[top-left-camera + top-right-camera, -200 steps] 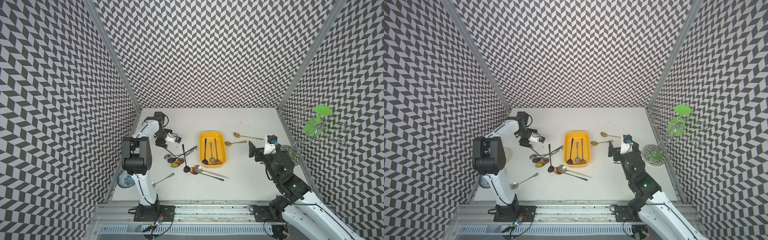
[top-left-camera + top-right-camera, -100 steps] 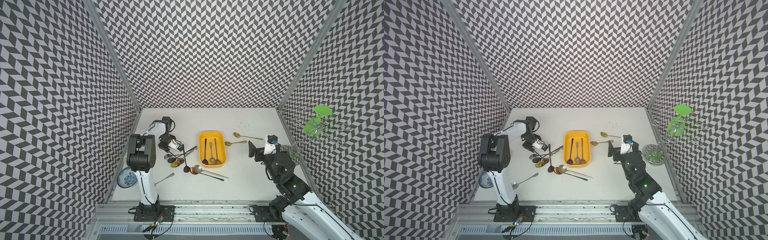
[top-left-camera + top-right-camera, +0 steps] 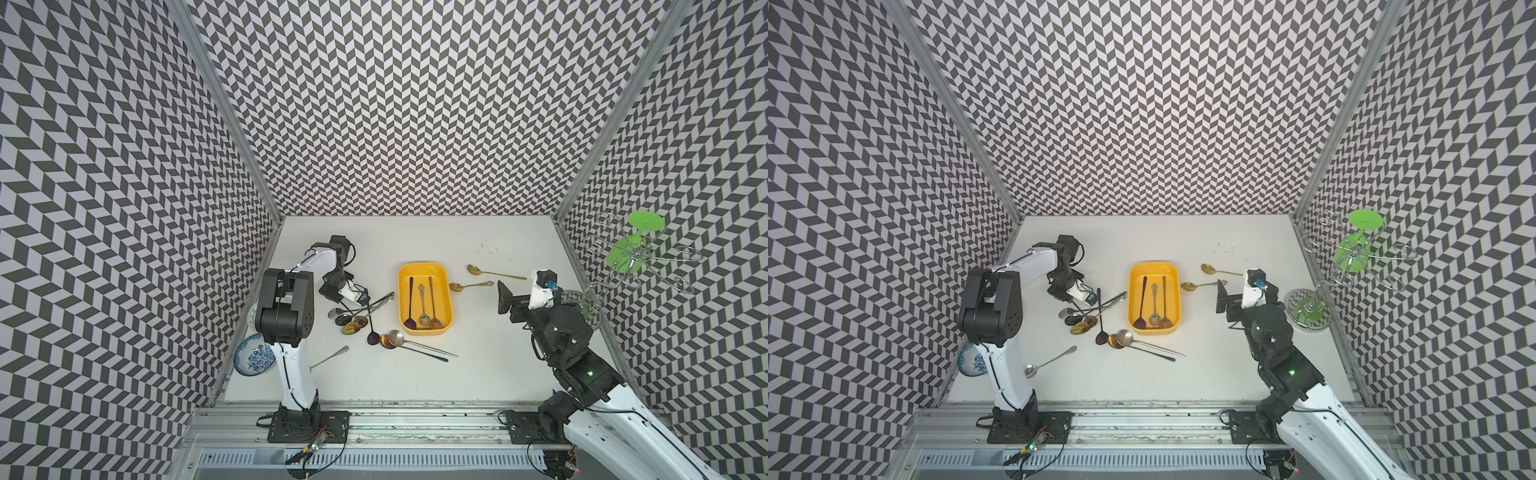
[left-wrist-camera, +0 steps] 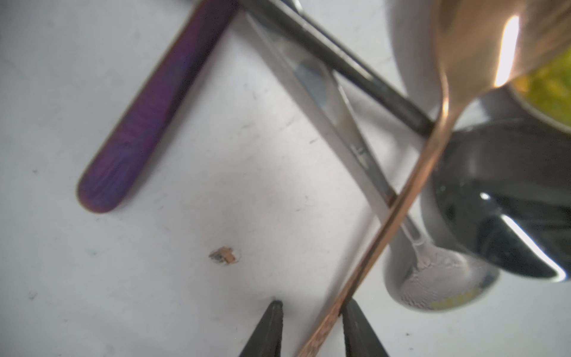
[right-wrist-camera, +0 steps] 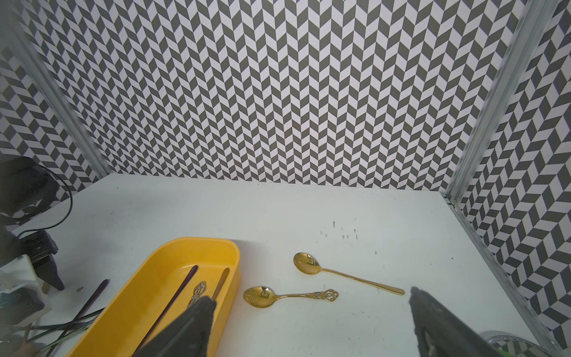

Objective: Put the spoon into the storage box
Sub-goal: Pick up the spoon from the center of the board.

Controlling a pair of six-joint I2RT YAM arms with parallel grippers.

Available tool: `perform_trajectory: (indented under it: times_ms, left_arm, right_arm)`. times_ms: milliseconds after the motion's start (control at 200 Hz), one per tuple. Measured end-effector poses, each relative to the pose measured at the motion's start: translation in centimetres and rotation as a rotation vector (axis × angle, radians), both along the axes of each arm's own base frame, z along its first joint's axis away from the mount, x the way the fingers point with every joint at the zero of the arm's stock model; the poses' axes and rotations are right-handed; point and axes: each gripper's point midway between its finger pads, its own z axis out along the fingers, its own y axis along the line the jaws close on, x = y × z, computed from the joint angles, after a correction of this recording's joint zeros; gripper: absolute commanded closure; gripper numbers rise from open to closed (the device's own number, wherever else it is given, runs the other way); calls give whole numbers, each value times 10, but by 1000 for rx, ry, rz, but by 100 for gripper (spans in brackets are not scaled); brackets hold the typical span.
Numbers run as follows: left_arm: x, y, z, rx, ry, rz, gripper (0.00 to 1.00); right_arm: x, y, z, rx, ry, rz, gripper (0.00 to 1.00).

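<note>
Storage box [image 3: 422, 266] holds 3 spoons [image 3: 423, 307], 2 gold spoons [image 5: 289, 296] beside it; left gripper [image 4: 312, 304] straddles 1 copper spoon [image 4: 411, 197] unclamped, right gripper [image 5: 310, 295] spread wide

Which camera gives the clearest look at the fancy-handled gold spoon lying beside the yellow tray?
The right wrist view: the ornate gold spoon lies close and sharp, its patterned handle and bowl plain. In both top views the spoon is small, its handle detail lost. The left wrist view does not show it.

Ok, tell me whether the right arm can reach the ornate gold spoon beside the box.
Probably yes: the ornate spoon lies alone on bare table between the box and the open right pincer, nothing over it.
</note>
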Motion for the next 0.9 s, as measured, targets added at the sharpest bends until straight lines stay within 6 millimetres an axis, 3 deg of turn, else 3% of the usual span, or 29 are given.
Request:
perform_trajectory:
  times_ms: [130,336,901]
  left_arm:
    - [-3,2,0,12,-9,-8,89]
    - [-5,3,0,24,-27,-37,100]
    - [-12,-8,6,-28,-28,-113,100]
  right_arm:
    - [0,1,0,1,-1,5,0]
    - [-1,2,1,2,-2,8,0]
    - [0,-1,-1,-2,-3,-10,0]
